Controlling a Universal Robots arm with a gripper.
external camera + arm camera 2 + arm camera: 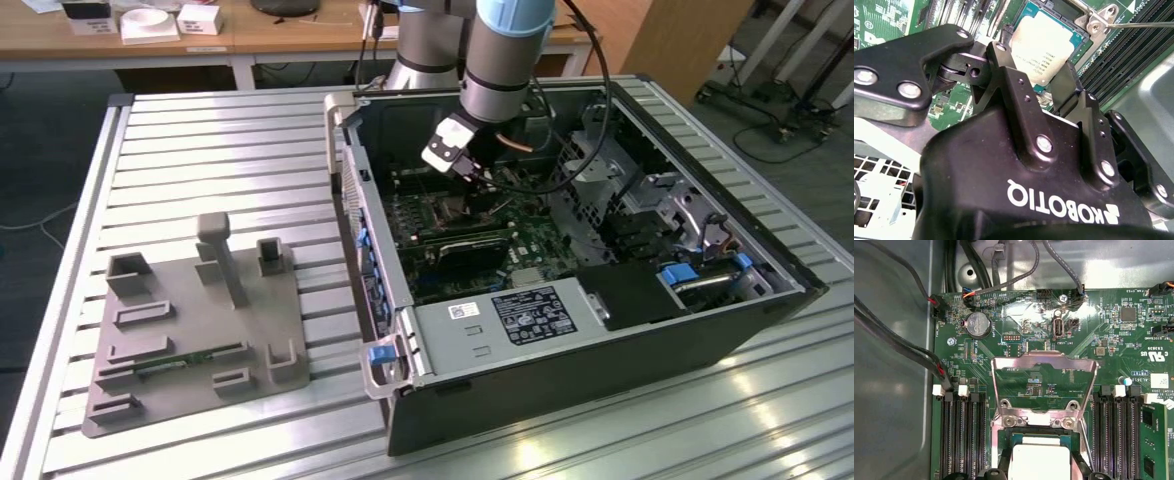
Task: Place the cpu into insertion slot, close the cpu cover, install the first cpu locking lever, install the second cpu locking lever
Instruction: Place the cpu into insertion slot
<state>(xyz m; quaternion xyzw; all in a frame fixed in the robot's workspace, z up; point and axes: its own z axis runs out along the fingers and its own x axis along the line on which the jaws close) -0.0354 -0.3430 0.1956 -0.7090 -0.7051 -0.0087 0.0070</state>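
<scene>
The arm (501, 60) had its end inside the open computer case (601, 390), which lay on its side on the slatted metal surface (227, 160). In both wrist views the cpu (1041, 47) (1039, 462), silvery top upward, sat inside the rim of the insertion slot (1036, 432); whether it was fully seated there could not be told. The jaws stood one at each side of the cpu, over the slot, and whether they clasped the chip or stood free of it could not be told. The cpu cover (1044, 360) stood raised and open, hinged at one edge of the slot, with the green board (1104, 325) showing through its window. A thin metal rod (1149, 23) ran out from a silvery tab at a corner of the slot. Long black memory slots (961, 435) lined two opposite sides of the slot. A coin battery (978, 324) lay on the board beyond the raised cover from the slot. A grey fixture tray (187, 330) lay well apart from the slot, outside the case, on the exterior view's left.
</scene>
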